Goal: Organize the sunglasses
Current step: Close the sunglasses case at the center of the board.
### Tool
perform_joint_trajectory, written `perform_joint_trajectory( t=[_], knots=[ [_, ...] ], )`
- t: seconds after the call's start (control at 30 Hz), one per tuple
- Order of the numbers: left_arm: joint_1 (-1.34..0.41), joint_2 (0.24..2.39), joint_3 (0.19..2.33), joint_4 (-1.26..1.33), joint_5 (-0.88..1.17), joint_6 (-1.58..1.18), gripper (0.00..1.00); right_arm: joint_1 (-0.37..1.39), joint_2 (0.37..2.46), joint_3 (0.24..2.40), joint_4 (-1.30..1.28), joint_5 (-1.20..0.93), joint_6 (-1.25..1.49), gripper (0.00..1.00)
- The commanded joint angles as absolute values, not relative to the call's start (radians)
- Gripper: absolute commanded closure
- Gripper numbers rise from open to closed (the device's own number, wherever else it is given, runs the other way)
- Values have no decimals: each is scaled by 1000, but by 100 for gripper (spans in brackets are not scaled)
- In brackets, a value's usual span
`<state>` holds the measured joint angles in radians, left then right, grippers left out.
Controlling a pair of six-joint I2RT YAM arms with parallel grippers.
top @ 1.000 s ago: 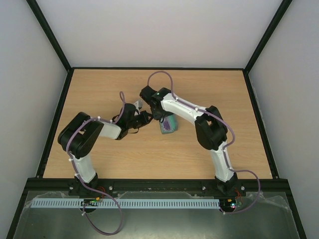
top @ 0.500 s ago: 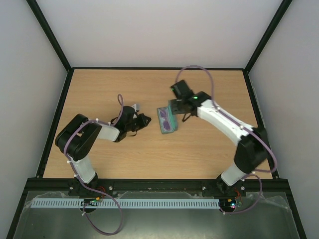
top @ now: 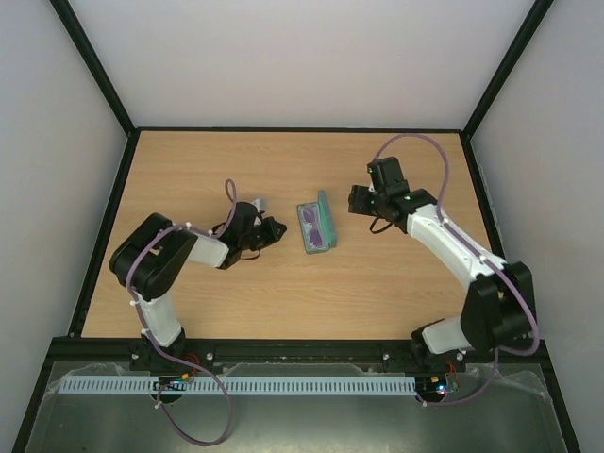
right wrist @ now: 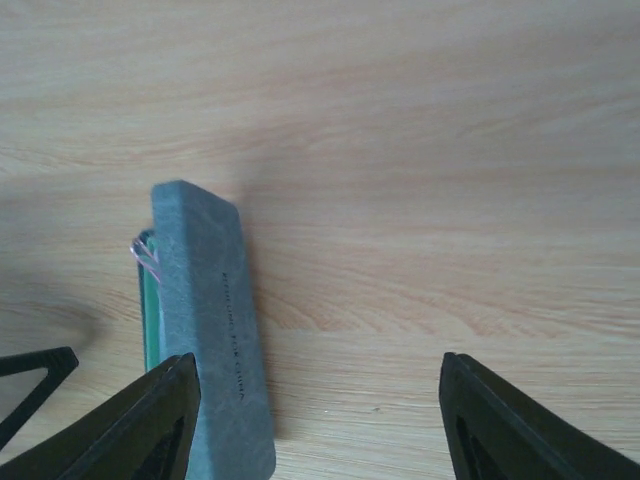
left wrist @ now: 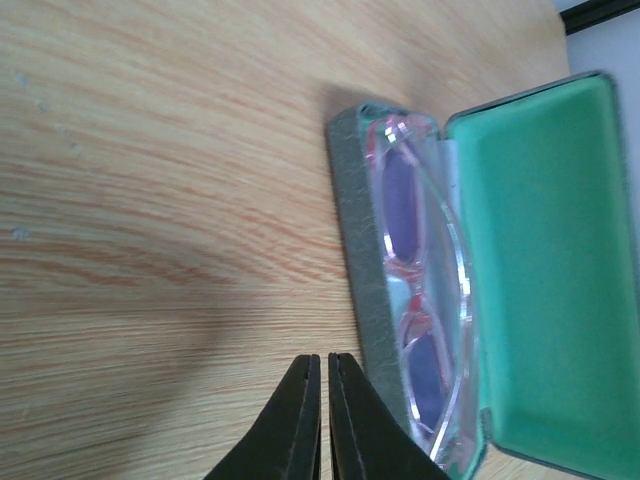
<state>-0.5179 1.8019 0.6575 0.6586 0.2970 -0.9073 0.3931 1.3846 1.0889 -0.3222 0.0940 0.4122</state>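
The sunglasses [top: 314, 225], with a thin pink frame and purplish lenses, lie folded inside the open blue-grey case [top: 326, 211] at mid-table. In the left wrist view the sunglasses [left wrist: 420, 290] rest in the tray behind its grey wall [left wrist: 350, 230], and the green-lined lid [left wrist: 545, 270] stands open. My left gripper [top: 278, 227] is shut and empty, its tips [left wrist: 325, 362] just left of the case. My right gripper [top: 354, 200] is open and empty, right of the case. In the right wrist view it [right wrist: 317, 360] faces the lid's outer side [right wrist: 210, 330].
A small pale patch [top: 260, 203] shows beside my left wrist; I cannot tell what it is. Black frame rails [top: 302, 129] edge the wooden table [top: 189, 302]. Bare wood lies between my right gripper's fingers [right wrist: 500, 420].
My right arm has swung from over the case back to the right, open and empty. The case now stands uncovered with its lid up. My left gripper has barely moved.
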Motion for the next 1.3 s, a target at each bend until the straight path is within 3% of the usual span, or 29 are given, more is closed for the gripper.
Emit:
perform_joint_trajectory(
  t=[0.0, 0.1, 0.27, 0.37, 0.63, 1.27],
  knots=[
    [-531, 1856, 685, 659, 278, -902, 94, 394, 1482, 1073, -253, 32, 437, 38],
    [-540, 1891, 707, 661, 279, -904, 95, 395, 1530, 1088, -226, -5, 443, 47],
    [-550, 1945, 738, 674, 289, -909, 95, 408, 1585, 1101, -207, -61, 443, 80],
    [-562, 1967, 762, 672, 294, -913, 95, 424, 1616, 1108, -208, -79, 441, 86],
    [-591, 2018, 816, 677, 298, -923, 96, 508, 1711, 1154, -219, -84, 437, 92],
    [-622, 2068, 851, 708, 317, -936, 96, 580, 1821, 1185, -199, -78, 445, 93]
  ],
)
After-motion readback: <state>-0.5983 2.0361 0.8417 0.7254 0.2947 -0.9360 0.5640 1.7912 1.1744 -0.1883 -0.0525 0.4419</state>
